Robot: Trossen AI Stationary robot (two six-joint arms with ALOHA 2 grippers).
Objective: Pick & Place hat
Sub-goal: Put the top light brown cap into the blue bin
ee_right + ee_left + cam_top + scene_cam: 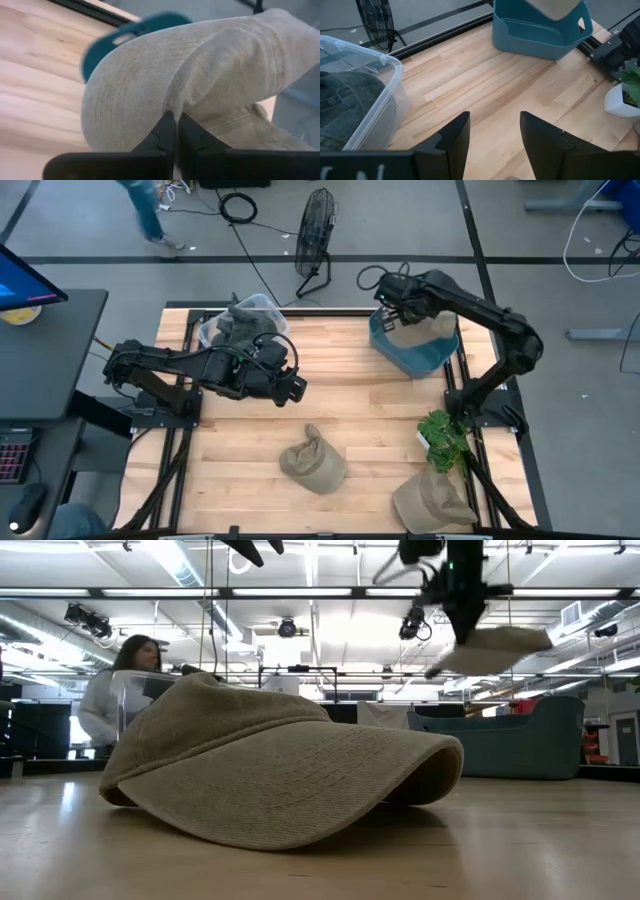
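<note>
A beige hat (428, 330) hangs in my right gripper (398, 315) above the teal bin (412, 355) at the table's far right; the low view shows this hat (495, 645) clear above the bin (520, 735). An olive hat (312, 462) rests on its brim and lower edge on the wood near the table's middle, and fills the low view (270, 770). Another beige hat (430, 500) lies at the near right corner. My left gripper (295, 388) hovers open over bare wood left of centre (495, 122). My right gripper (174, 117) pinches a raised fold of the beige hat's crown cloth (172, 102) between its two shut fingers. It comes from above, pointing down (465, 615). The hat is lifted clear over the teal bin, tilted, with its brim (520, 638) sticking out sideways.
A clear plastic bin (240, 320) with dark hats stands at the far left, close to my left arm. A small potted plant (445, 440) sits by the right edge. A fan (315, 230) stands on the floor beyond the table, and a person (125, 680) is well to the left of it.
</note>
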